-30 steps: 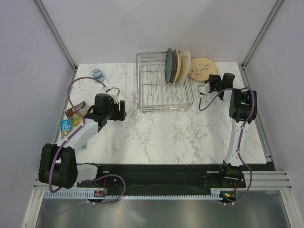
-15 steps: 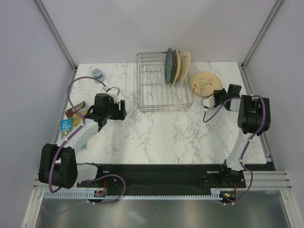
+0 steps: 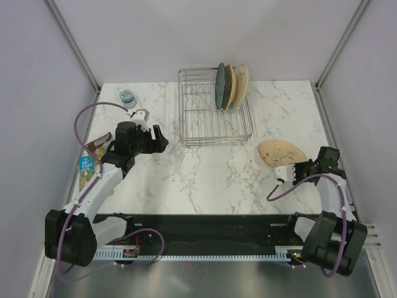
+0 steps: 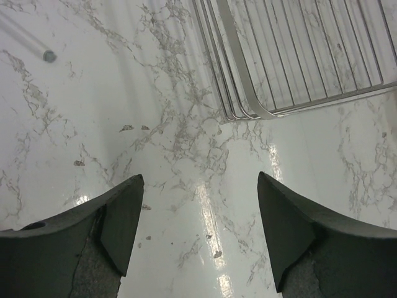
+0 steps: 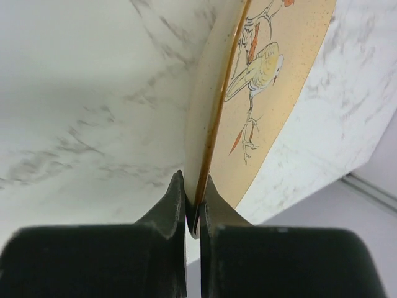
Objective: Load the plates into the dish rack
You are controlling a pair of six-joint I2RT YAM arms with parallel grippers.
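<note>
Marble table (image 3: pixel 205 174) takes up most of the top view, with both arms bolted at its near edge. At the far middle stands the wire rack (image 3: pixel 217 141), and four plates (image 3: pixel 229 87) stand on edge, close together, at its right end: a dark one on the left, a cream one on the right, and two between them that are too edge-on to tell their colour. The left arm reaches in from the left side, its left gripper (image 3: pixel 158 138) hanging near the rack's near-left corner. In the left wrist view the left gripper (image 4: pixel 198 180) has its jaws spread wide with only bare marble (image 4: pixel 186 143) between them, and the rack's corner (image 4: pixel 248 102) lies just beyond. The fifth plate (image 3: pixel 280 151), tan with a printed sprig, sits tilted over the right near part of the table, well apart from the rack. The right gripper (image 3: pixel 299 167) has it by the near rim. From the right wrist the right gripper (image 5: pixel 195 214) is clamped tight on that thin rim, and the plate (image 5: pixel 273 81) shows a small bird on a twig. Whether its far edge touches the marble I cannot tell. Along the left edge lie what may be snack packets (image 3: pixel 93 152), and a small blue round cap (image 3: pixel 127 96) sits near the far-left corner.
</note>
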